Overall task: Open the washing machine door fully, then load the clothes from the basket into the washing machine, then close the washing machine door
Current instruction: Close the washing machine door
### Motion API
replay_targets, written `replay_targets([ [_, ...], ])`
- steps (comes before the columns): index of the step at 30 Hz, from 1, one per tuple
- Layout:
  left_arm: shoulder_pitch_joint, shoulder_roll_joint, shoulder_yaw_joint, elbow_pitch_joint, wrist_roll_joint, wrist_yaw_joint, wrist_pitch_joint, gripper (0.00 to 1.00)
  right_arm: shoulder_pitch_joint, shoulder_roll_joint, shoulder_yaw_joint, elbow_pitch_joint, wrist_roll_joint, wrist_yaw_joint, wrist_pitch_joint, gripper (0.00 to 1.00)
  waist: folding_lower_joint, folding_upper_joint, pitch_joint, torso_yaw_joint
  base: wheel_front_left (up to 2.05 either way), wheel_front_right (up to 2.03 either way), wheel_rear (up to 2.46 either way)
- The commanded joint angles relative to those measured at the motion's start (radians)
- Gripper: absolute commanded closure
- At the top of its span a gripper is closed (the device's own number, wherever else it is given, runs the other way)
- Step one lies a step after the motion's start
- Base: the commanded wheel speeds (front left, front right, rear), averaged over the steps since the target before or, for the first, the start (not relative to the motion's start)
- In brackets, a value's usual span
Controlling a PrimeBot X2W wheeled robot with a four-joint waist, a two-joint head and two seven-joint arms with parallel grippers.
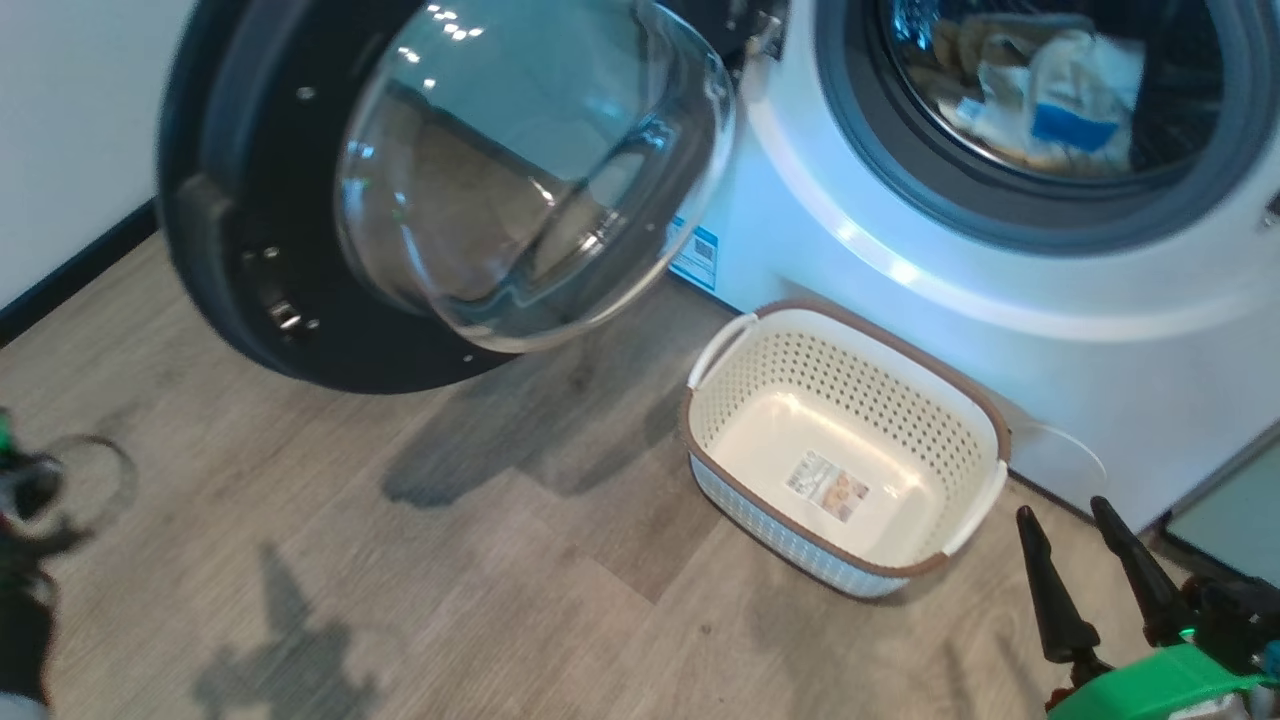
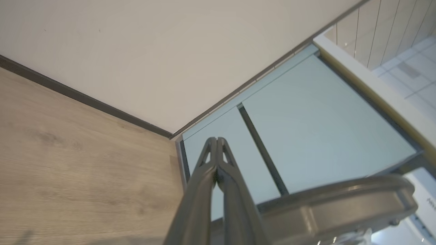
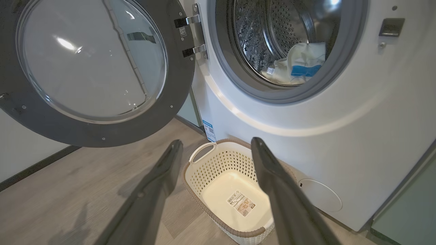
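Washing machine door (image 1: 450, 190), round, black-rimmed glass, swung wide left, bowl facing robot; open wood floor (image 1: 400, 560) below. Left gripper (image 2: 216, 141) pressed together, right gripper (image 1: 1062, 512) spread.

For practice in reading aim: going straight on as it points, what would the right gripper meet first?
Probably the front of the white front-loading washing machine, after passing over the cream perforated plastic basket; depth unclear.

A pale wood-look plank floor (image 1: 400, 560) runs up to a white wall (image 1: 60, 120), where a dark skirting board (image 1: 70, 275) marks the join. On the planks stands the white washing machine (image 1: 900, 330), and just in front of it sits the cream basket (image 1: 800, 370), brown-rimmed, with a label sticker (image 1: 828, 487) on its bottom. Soft grey shadows (image 1: 520, 440) fall across the boards.
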Motion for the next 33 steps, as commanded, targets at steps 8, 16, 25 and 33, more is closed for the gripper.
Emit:
replay_targets([
  [8,-0.185,0.157,0.128,0.130,-0.225,-0.001,0.070,1.00,-0.054,-0.047,0.021,-0.033,-0.004,0.001,-0.007,0.00,-0.0001,-0.0001,0.055,-0.064,0.00,0.00,0.00],
  [16,-0.352,0.256,0.183,0.340,-0.352,0.002,0.202,1.00,-0.076,-0.073,0.031,-0.035,0.000,0.001,-0.007,0.00,-0.0001,-0.0001,0.094,-0.099,0.00,0.00,0.00],
  [25,-0.528,0.345,0.127,0.495,-0.350,0.048,0.345,1.00,-0.093,-0.094,0.039,-0.033,0.000,0.001,-0.007,0.00,-0.0001,-0.0001,0.130,-0.115,0.00,0.00,0.00],
  [33,-0.650,0.336,0.037,0.551,-0.307,0.079,0.443,1.00,-0.102,-0.106,0.045,-0.030,-0.002,0.001,-0.007,0.00,-0.0001,-0.0001,0.153,-0.106,0.00,0.00,0.00],
])
